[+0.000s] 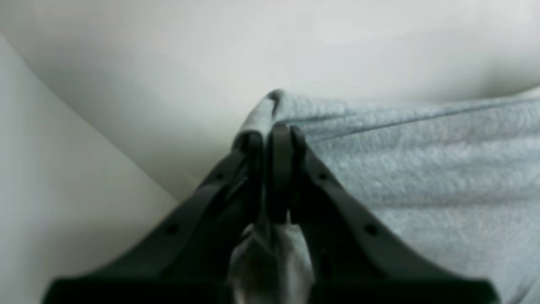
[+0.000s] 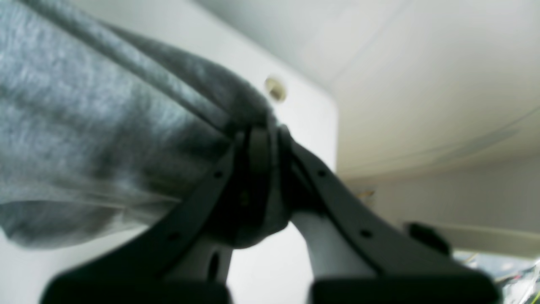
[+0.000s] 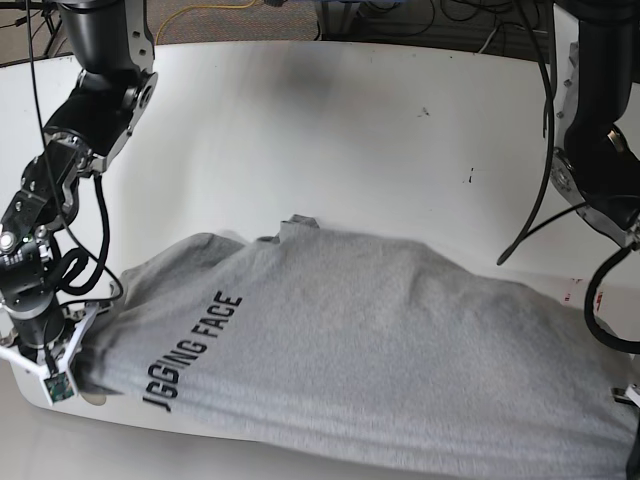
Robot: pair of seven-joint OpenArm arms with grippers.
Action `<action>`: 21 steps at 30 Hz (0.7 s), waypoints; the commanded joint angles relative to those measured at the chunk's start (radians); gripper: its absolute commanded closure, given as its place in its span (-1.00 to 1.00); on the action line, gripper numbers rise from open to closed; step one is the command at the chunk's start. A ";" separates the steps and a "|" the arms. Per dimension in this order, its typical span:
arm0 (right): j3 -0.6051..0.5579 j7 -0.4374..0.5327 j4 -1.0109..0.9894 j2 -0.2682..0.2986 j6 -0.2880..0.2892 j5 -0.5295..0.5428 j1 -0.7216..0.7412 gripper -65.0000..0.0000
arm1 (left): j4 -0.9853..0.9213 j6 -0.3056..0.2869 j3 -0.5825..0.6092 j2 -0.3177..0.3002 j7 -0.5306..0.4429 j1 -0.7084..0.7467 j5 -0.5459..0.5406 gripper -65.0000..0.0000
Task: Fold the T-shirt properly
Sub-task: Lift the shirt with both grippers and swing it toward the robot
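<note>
T-shirt lies spread on the white bench, its near edge pinched in both clamped hands, right hand and left hand. Lift evenly, keeping the cloth between them taut, I judge.

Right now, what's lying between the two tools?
Only the T-shirt, stretched across the table from the right tool to the left tool; the base view shows it, print facing up.

White table with small dark specks, tangled cables on the floor beyond its far edge.
</note>
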 commanded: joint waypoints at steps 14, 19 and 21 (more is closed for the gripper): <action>-0.172 -0.003 0.015 0.138 -0.009 -0.035 0.357 0.92 | -0.165 0.006 0.030 -0.058 -0.026 -0.323 0.012 1.00; -0.169 -0.034 0.020 0.139 -0.009 -0.032 0.349 0.92 | -0.163 0.004 0.027 -0.058 -0.026 -0.267 0.010 1.00; -0.155 -0.058 0.030 0.146 -0.009 -0.030 0.325 0.93 | -0.162 0.004 0.024 -0.058 -0.026 -0.237 0.009 1.00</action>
